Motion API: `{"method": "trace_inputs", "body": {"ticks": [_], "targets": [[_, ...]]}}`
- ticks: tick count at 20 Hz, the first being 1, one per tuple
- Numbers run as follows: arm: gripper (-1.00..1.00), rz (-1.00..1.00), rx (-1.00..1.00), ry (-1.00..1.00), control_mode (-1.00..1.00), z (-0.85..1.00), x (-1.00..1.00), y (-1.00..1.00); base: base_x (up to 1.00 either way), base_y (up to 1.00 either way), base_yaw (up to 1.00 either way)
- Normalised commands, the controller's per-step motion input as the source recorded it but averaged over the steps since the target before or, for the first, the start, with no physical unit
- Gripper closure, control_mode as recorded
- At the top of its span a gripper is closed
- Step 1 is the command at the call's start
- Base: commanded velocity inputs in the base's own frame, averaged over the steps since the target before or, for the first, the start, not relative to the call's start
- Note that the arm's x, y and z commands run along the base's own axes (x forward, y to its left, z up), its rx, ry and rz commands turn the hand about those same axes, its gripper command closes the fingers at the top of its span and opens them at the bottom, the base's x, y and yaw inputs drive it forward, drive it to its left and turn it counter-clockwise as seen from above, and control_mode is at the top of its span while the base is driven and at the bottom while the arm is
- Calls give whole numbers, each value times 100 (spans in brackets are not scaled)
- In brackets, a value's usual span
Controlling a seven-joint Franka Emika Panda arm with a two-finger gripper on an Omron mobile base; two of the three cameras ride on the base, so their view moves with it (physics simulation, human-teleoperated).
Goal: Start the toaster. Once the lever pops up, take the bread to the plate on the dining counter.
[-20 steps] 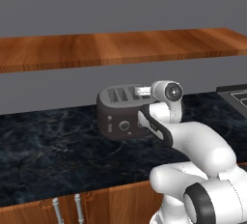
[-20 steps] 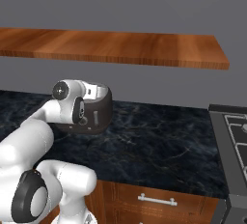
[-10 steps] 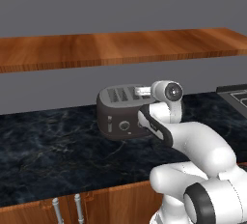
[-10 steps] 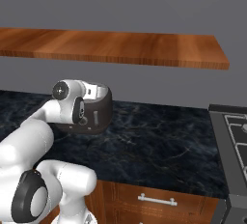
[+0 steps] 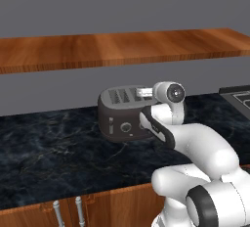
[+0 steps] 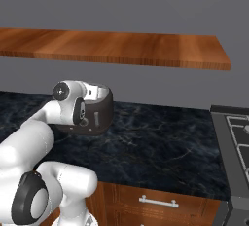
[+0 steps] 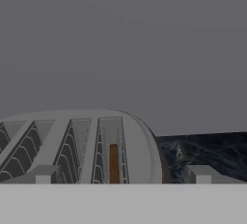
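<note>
Cabinet doors with silver handles sit nearest, under the front edge of the black marble counter; right base view shows a drawer front with a silver handle there too. Arm rises from the base, elbow forward, wrist bent back toward the wall. Gripper sits level with the toaster top, fingers spread wide and grasping nothing: in the hand view one pale fingertip is over the toaster's slots, the other fingertip is off its rounded end over the counter. Toaster stands on the counter near the back wall, dark grey, rounded, knob and pale slider on the front face in the left base view; the forearm covers its right end there. In the right base view the toaster is mostly behind the wrist. Bread stands upright in the slot nearest the toaster's rounded end, seen as a thin brown strip down between the wire guides; the other slots look dark, contents not clear. Stove edge shows at the far right of the counter. Grey wall behind, wooden shelf mounted above the toaster, a second wooden shelf at the top edge.
</note>
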Motion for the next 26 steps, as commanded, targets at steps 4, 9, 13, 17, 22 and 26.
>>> {"method": "trace_inputs", "body": {"ticks": [4, 9, 13, 17, 22, 26], "targets": [[-100, 0, 0, 0, -100, 0, 0, 0, 0, 0, 0], [-100, 0, 0, 0, -100, 0, 0, 0, 0, 0, 0], [-100, 0, 0, 0, -100, 0, 0, 0, 0, 0, 0], [-100, 0, 0, 0, -100, 0, 0, 0, 0, 0, 0], [-100, 0, 0, 0, -100, 0, 0, 0, 0, 0, 0], [-100, 0, 0, 0, -100, 0, 0, 0, 0, 0, 0]]}}
